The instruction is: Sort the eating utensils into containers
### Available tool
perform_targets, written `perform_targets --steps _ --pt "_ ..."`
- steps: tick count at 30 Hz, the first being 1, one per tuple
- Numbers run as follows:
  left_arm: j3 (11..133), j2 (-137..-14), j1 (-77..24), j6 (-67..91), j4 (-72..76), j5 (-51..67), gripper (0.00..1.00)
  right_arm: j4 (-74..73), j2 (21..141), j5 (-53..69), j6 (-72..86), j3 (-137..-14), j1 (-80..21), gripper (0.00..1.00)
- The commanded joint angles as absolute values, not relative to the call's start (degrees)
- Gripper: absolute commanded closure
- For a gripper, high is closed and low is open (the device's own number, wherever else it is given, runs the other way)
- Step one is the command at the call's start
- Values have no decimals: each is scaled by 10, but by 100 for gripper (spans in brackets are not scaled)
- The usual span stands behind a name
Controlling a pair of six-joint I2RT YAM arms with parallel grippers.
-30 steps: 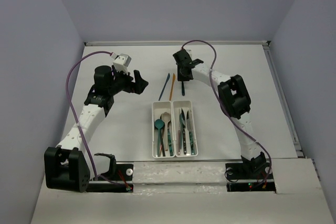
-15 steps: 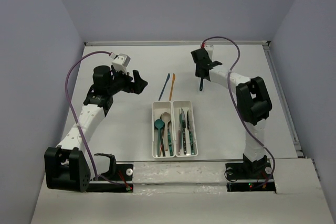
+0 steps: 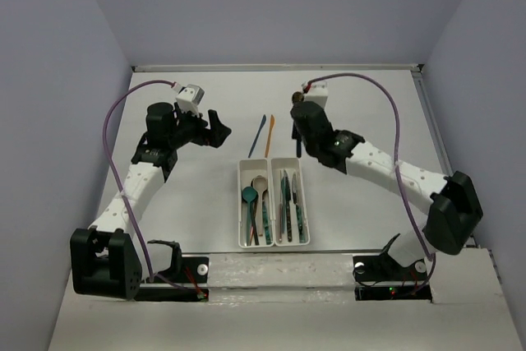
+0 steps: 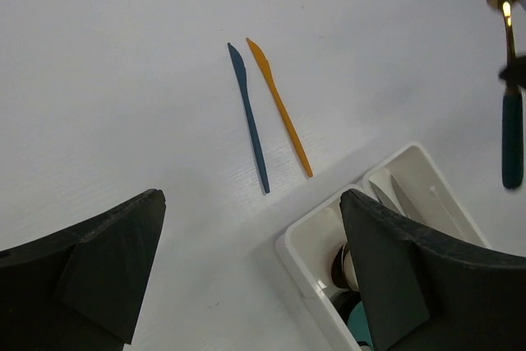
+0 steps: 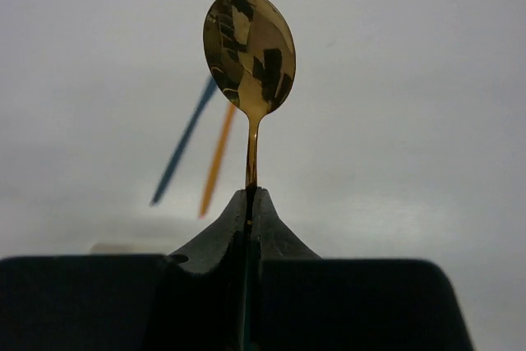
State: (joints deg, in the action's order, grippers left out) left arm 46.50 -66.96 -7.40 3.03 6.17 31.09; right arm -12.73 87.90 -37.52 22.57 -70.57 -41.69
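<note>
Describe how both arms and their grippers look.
Both arms, left and right, have white links, bulky black joints and black bases. A purple cable loops along each to a white wrist camera. The left gripper and right gripper have black, wedge-shaped fingers.

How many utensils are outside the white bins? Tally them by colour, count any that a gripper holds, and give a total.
Blue knife, on the table: 1
Orange knife, on the table: 1
Gold-headed spoon, held in the right gripper: 1
Total: 3
</note>
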Motion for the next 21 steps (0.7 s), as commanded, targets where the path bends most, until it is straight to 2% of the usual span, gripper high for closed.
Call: perform_targets --steps 1,7,14,15,16,21 --pt "475 -674 -70 23 82 307 1 -110 810 -333 370 -636 -580 100" --pt "468 -672 -70 16 83 304 1 -67 823 -324 489 -574 -675 100" --pt "463 -678 -70 18 84 308 1 -54 901 -289 546 -574 -693 98" --pt "463 -679 -70 18 85 308 1 -55 913 -280 542 -578 -693 80" --pt "462 -679 -70 18 85 308 1 -61 916 -280 538 -586 -693 68" --pt "461 -682 -70 13 86 309 1 -90 887 -321 534 -584 -693 52"
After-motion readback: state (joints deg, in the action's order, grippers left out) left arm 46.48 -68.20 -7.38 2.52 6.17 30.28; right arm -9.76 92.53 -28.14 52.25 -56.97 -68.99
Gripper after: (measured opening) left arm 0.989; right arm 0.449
